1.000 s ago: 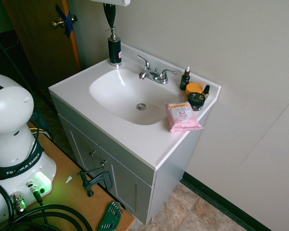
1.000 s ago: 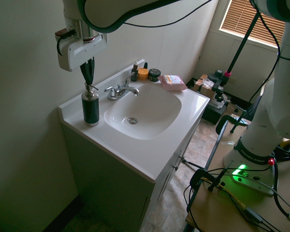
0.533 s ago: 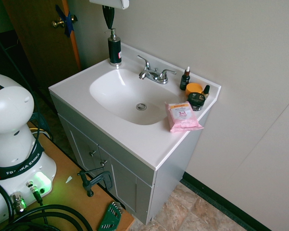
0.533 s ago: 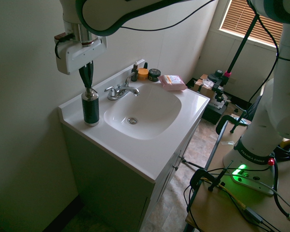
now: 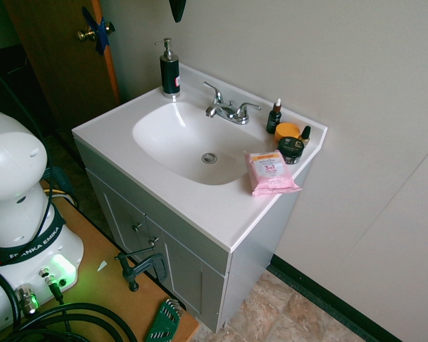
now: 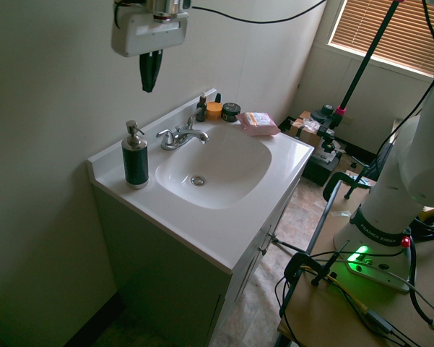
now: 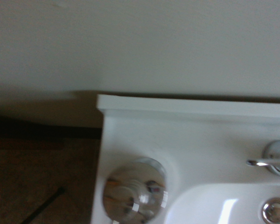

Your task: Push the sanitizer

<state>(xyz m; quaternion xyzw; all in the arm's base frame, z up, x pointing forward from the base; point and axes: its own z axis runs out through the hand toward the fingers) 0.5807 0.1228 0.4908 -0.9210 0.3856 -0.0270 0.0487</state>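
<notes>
Second exterior view: the claw, pinched shut and empty, hangs well above the sanitizer at the counter's back corner.

sanitizer on counter corner, left of faucet

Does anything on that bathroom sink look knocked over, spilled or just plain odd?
Nothing stands out. The sanitizer stands upright at the counter's corner, the faucet is dry, the small jars and the pink wipes pack sit neatly by the basin. The gripper hangs shut, well above the bottle, touching nothing.
</notes>
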